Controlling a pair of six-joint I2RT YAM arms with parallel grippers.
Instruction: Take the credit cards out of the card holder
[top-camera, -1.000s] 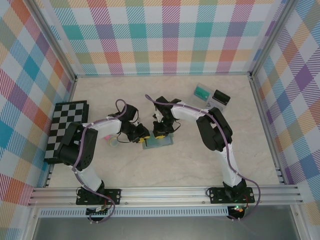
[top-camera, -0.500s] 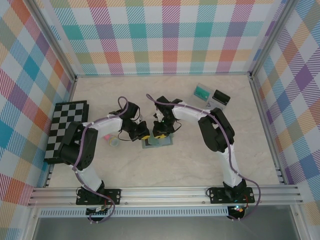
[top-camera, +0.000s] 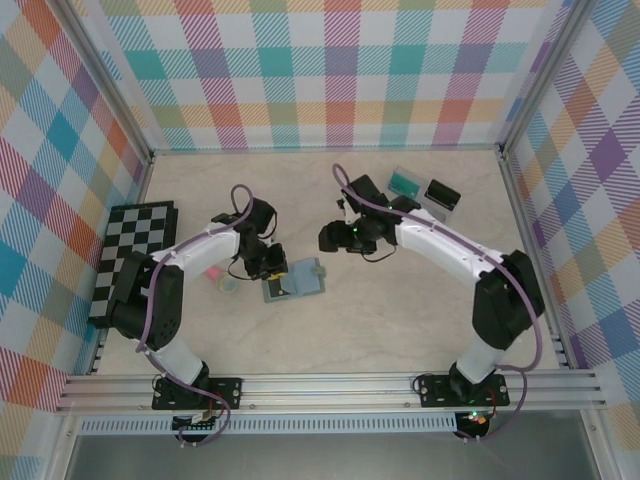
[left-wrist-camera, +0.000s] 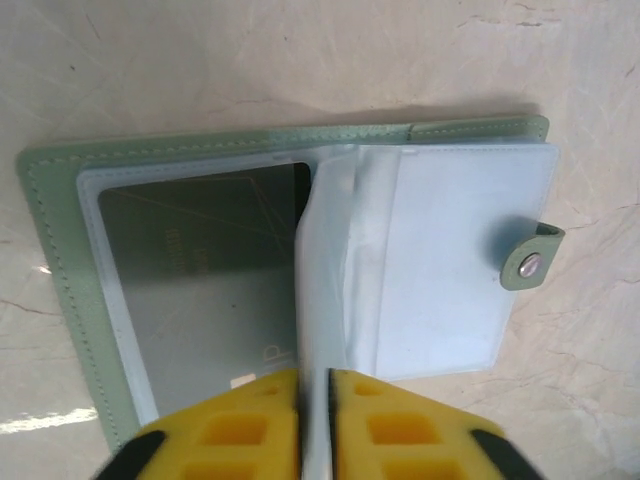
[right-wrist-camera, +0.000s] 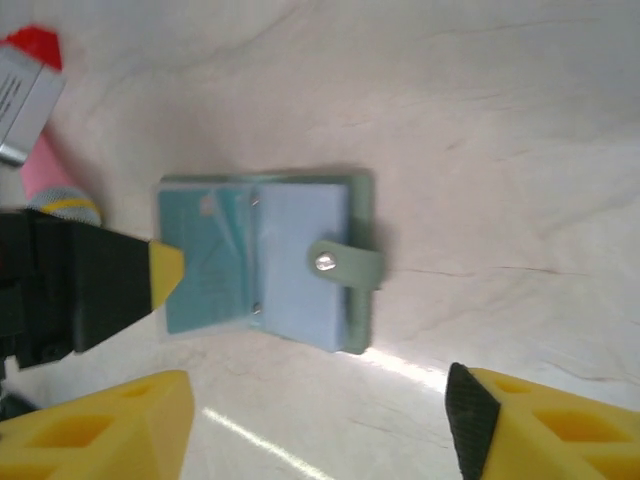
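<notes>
Within one card holder (left-wrist-camera: 75, 300), one dark card (left-wrist-camera: 210, 270)

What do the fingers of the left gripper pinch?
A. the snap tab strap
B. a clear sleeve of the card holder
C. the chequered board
B: the left gripper closes its yellow fingers on the near edge of a clear sleeve of the card holder.

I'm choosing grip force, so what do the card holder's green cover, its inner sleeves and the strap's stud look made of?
The card holder cover is matte green with stitched edges, probably faux leather or coated fabric. Its sleeves are glossy translucent plastic; a dark card shows through. The stud looks shiny, likely metal.
</notes>
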